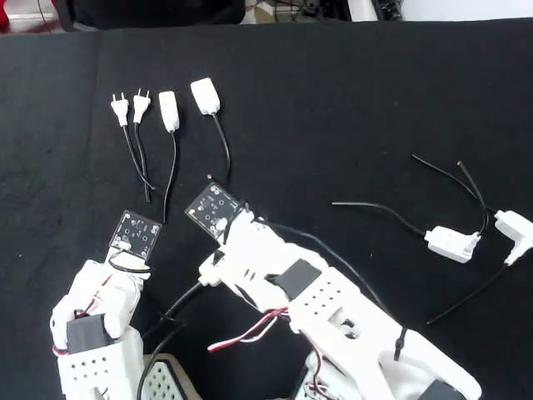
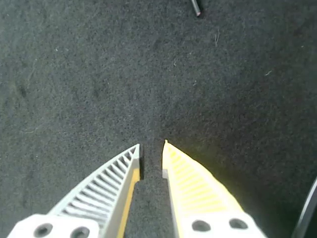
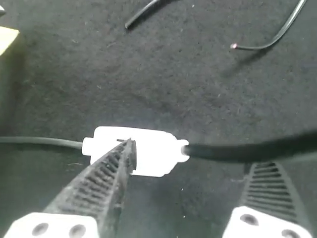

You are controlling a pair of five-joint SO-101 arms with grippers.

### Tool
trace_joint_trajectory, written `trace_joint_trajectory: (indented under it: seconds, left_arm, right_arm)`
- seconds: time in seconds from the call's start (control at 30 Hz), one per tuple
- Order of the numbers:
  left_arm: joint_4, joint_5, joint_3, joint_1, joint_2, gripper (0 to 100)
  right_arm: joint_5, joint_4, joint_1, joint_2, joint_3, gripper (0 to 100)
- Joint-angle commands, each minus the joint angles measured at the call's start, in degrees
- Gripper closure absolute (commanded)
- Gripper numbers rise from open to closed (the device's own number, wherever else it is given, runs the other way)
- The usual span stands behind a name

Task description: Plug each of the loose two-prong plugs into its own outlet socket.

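Two loose two-prong plugs (image 1: 121, 107) (image 1: 141, 103) lie side by side at the far left, next to two white sockets (image 1: 168, 109) (image 1: 205, 95), each with a short black cable. My left gripper (image 2: 151, 145) (image 1: 133, 237) hovers over bare black cloth, its white and yellow fingers almost together and holding nothing. Beside it, my right gripper (image 3: 195, 153) (image 1: 215, 210) stands wide open over a white plug body (image 3: 131, 151) lying flat on the cloth. One black fingertip (image 3: 126, 148) overlaps that body. A thin cable leaves its one end.
Two more white plug pieces (image 1: 450, 243) (image 1: 515, 229) with tangled black cables lie at the right. Loose cable ends (image 3: 143, 12) (image 3: 234, 46) lie just beyond the right gripper. A thick black cable (image 3: 247, 148) crosses in front of its other finger. Black cloth covers the table (image 1: 350, 108).
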Motion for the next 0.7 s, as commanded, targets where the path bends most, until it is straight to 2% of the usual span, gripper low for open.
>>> trace_joint_trajectory:
  seconds: [0.0, 0.13, 0.3, 0.33, 0.43, 0.53, 0.67]
  left_arm:
    - [0.18, -0.18, -0.4, -0.13, -0.09, 91]
    - [0.18, -0.18, -0.4, -0.13, -0.09, 91]
    - [0.26, -0.18, -0.4, -0.13, -0.09, 91]
    - [0.26, -0.26, -0.4, -0.13, -0.09, 91]
    - [0.26, -0.26, -0.4, -0.13, -0.09, 91]
    - [0.35, -0.26, -0.4, -0.13, -0.09, 91]
    - [0.35, -0.26, -0.4, -0.13, -0.09, 91]
  right_arm:
    - [-0.44, 1.76, 0.88, -0.75, -4.09, 65.8]
    - [-0.44, 1.85, 0.88, -0.75, -4.0, 70.2]
    - [-0.18, 1.67, 0.88, -0.75, -4.0, 96.9]
    - [-0.09, 1.67, 0.88, -0.48, -4.18, 98.9]
    - [-0.44, 1.58, 0.88, -0.31, -3.82, 94.9]
    - [-0.09, 1.58, 0.88, -0.31, -3.74, 98.8]
    - [0.0, -0.53, 0.88, -0.31, -1.1, 98.6]
